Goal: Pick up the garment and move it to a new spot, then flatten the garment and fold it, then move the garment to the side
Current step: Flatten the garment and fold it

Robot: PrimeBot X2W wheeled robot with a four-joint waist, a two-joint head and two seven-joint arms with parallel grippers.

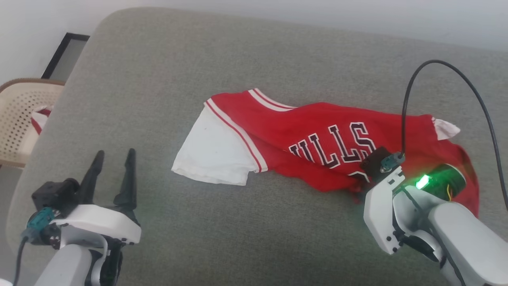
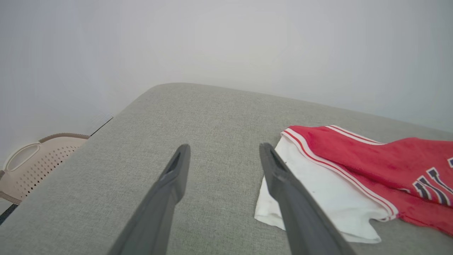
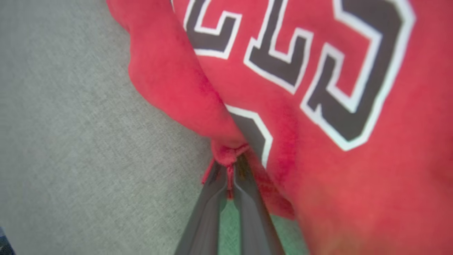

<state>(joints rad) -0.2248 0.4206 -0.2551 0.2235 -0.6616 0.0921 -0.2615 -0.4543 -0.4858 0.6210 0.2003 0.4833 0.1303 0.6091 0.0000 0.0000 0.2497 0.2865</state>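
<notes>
The garment [image 1: 317,135], a red shirt with white sleeves and dark white-outlined lettering, lies rumpled on the grey cushioned surface [image 1: 238,59]. One white sleeve [image 1: 214,153] spreads flat at its left. My right gripper [image 3: 230,166] is shut on a pinch of red fabric at the garment's [image 3: 318,141] near edge; in the head view its wrist [image 1: 383,190] covers that spot. At the lower left, my left gripper [image 1: 115,157] stands open above bare cushion. In the left wrist view its fingers [image 2: 177,170] point past the garment [image 2: 371,156], apart from it.
A beige perforated plastic basket [image 1: 20,115] stands off the cushion's left edge, with a dark-framed panel [image 1: 63,55] behind it. A pale wall [image 2: 226,42] runs along the far side. A black cable [image 1: 444,65] loops above my right wrist.
</notes>
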